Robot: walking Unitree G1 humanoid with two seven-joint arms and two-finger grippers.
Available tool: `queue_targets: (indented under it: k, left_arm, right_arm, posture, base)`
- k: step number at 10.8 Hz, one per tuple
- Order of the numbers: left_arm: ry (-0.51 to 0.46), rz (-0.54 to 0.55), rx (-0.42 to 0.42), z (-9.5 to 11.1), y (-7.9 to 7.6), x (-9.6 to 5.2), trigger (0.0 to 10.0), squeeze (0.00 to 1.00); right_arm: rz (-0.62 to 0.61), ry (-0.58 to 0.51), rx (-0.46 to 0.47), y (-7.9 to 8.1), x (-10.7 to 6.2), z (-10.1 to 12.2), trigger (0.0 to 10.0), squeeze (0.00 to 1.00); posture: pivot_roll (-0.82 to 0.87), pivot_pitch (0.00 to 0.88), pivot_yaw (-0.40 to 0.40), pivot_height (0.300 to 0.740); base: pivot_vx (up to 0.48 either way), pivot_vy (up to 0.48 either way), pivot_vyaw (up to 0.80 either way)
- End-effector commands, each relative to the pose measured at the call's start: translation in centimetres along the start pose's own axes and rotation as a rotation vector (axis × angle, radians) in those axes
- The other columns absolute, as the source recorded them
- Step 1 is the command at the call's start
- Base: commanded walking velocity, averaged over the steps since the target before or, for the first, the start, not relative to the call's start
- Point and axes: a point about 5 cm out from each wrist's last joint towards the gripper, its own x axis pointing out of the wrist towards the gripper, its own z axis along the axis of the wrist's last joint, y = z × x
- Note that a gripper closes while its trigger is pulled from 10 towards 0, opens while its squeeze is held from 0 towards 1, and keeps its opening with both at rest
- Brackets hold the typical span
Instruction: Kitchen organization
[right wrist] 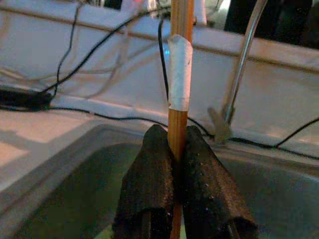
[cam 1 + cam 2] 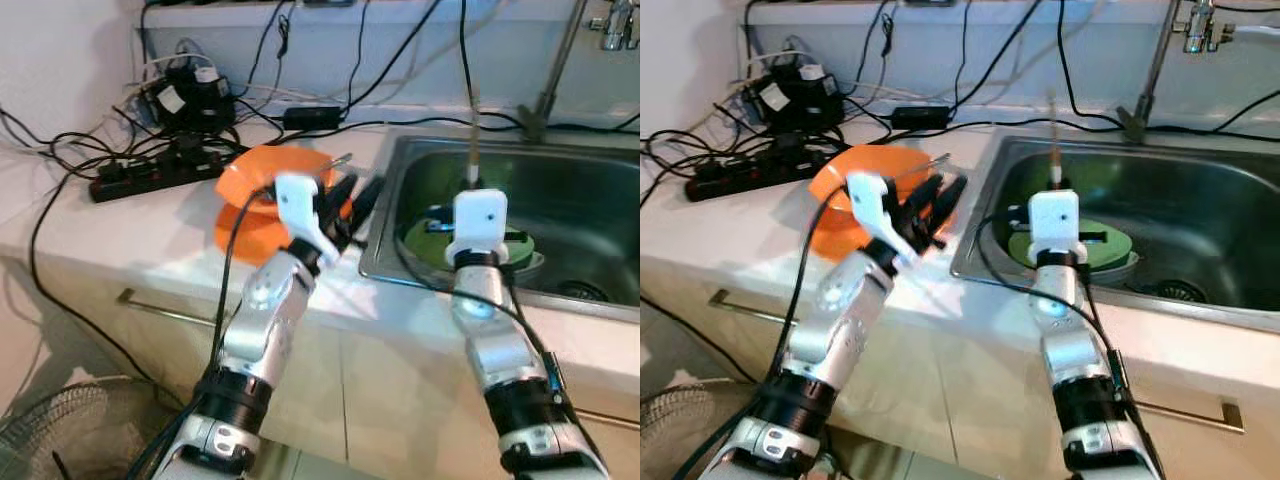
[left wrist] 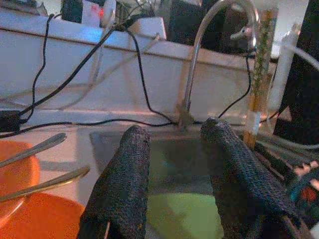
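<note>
Cables (image 2: 200,140) behind orange bowls (image 2: 262,200)

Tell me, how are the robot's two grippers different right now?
The left gripper has its black fingers spread apart and holds nothing, while the right gripper is pinched shut on a wooden stick. The left gripper hangs over the counter edge beside the orange bowls; the right gripper sits above the sink, over the green plate. Both have two long black fingers.
</note>
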Motion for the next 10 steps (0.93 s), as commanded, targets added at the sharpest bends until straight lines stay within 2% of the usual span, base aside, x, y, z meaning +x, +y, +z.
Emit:
queue_targets:
  k: [1,2,5,8,10]
  left_arm:
    - [0.026,0.003,0.056,-0.6,0.6,-0.8,10.0,0.00]
    - [0.054,0.006,0.090,-1.4,0.9,-1.4,10.0,0.00]
    - [0.133,-0.006,0.115,-3.3,1.2,-2.7,10.0,0.00]
    - [0.244,-0.076,0.146,-5.0,1.0,-3.9,10.0,0.00]
    - [0.267,-0.097,0.149,-5.4,0.8,-4.1,10.0,0.00]
  right_arm:
    - [-0.005,-0.005,0.023,-0.2,0.7,0.4,10.0,0.00]
    - [-0.010,0.028,0.066,-0.5,1.0,-0.1,10.0,0.00]
    - [0.012,0.155,0.139,-0.5,1.2,-2.2,10.0,0.00]
    - [0.021,0.220,0.162,-0.1,1.4,-3.0,10.0,0.00]
    - [0.030,0.238,0.166,0.1,1.3,-3.4,10.0,0.00]
  posture:
    - [0.04,0.000,0.111,0.740]
    - [0.04,0.000,0.110,0.740]
    - [0.04,0.000,0.109,0.740]
    - [0.04,0.000,0.111,0.740]
    - [0.04,0.000,0.110,0.740]
  base:
    - [0.000,0.000,0.00]
    - [0.000,0.000,0.00]
    - [0.000,0.000,0.00]
    - [0.000,0.000,0.00]
    - [0.000,0.000,0.00]
